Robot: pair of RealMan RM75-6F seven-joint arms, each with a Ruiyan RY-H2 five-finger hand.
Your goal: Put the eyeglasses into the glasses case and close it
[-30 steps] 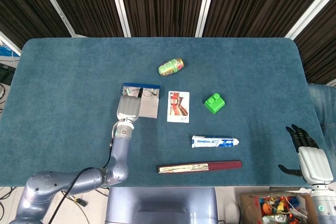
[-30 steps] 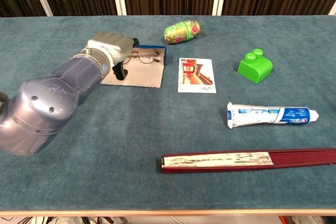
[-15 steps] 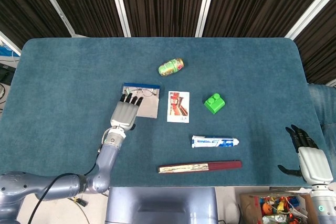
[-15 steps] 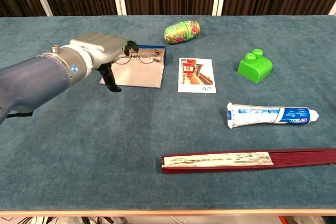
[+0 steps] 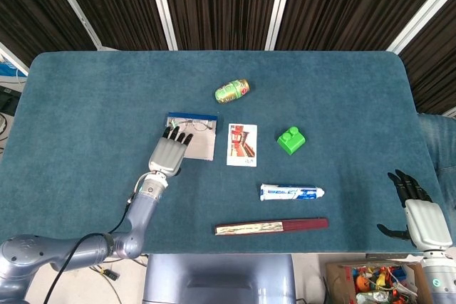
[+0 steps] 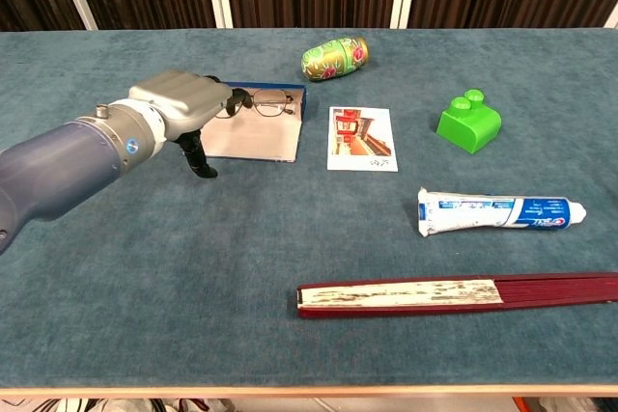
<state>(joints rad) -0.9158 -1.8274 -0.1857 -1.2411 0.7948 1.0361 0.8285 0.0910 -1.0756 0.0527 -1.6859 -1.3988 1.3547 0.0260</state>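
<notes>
My left hand [image 5: 169, 153] hovers flat over the open case's [image 5: 200, 145] left edge, fingers spread, holding nothing. The glasses [image 6: 263, 100] lie inside at its far rim. My right hand [image 5: 419, 213] hangs open over the table's [image 5: 85, 119] front right corner.

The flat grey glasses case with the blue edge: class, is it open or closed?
Open. The flat grey glasses case lies spread on the table, the thin-framed eyeglasses resting uncovered along its blue far edge, with the left hand at its near-left side.
</notes>
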